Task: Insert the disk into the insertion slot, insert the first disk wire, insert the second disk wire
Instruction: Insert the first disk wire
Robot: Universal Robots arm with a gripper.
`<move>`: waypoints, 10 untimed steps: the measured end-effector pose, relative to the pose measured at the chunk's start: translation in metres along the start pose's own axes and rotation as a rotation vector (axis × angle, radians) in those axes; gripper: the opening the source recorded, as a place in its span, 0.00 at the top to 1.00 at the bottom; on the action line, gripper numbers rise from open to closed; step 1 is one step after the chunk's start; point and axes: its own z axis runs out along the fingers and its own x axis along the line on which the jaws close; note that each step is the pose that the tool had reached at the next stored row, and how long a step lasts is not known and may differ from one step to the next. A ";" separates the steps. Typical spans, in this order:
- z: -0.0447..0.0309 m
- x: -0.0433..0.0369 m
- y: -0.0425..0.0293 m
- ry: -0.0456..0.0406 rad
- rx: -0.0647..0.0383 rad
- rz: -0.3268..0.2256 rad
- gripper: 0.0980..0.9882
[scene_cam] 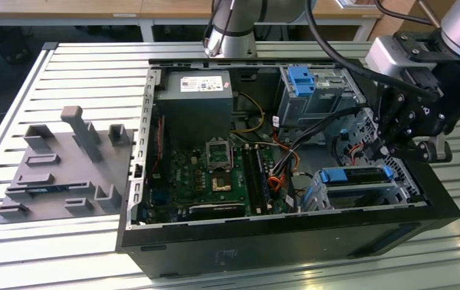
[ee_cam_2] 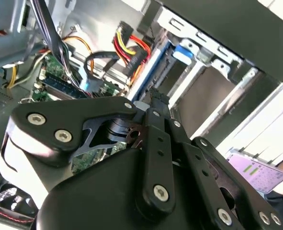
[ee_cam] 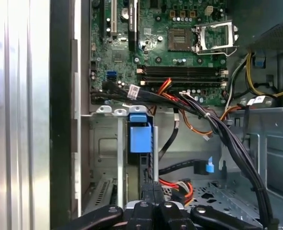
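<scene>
The disk, in its bright blue carrier, lies in the insertion slot, the perforated metal cage at the case's corner on the exterior view's right. My gripper hangs just above and to the right of that cage. In the first wrist view its two dark fingers stand pressed together, shut, in line with the carrier's blue end. A loose black cable with a blue plug and red-orange wires lie beside them. The second wrist view shows the gripper pointing toward the blue carrier.
The open case holds a green motherboard, a grey power supply and a taller metal bay with a blue latch. Cable bundles cross above the cage. A grey fixture block sits on the slatted table at the exterior view's left.
</scene>
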 end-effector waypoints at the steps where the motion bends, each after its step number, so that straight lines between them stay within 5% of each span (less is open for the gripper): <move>1: 0.0004 -0.0023 -0.0005 0.0000 0.000 0.000 0.99; 10: 0.0042 -0.0078 -0.0036 -0.0008 0.003 0.043 0.92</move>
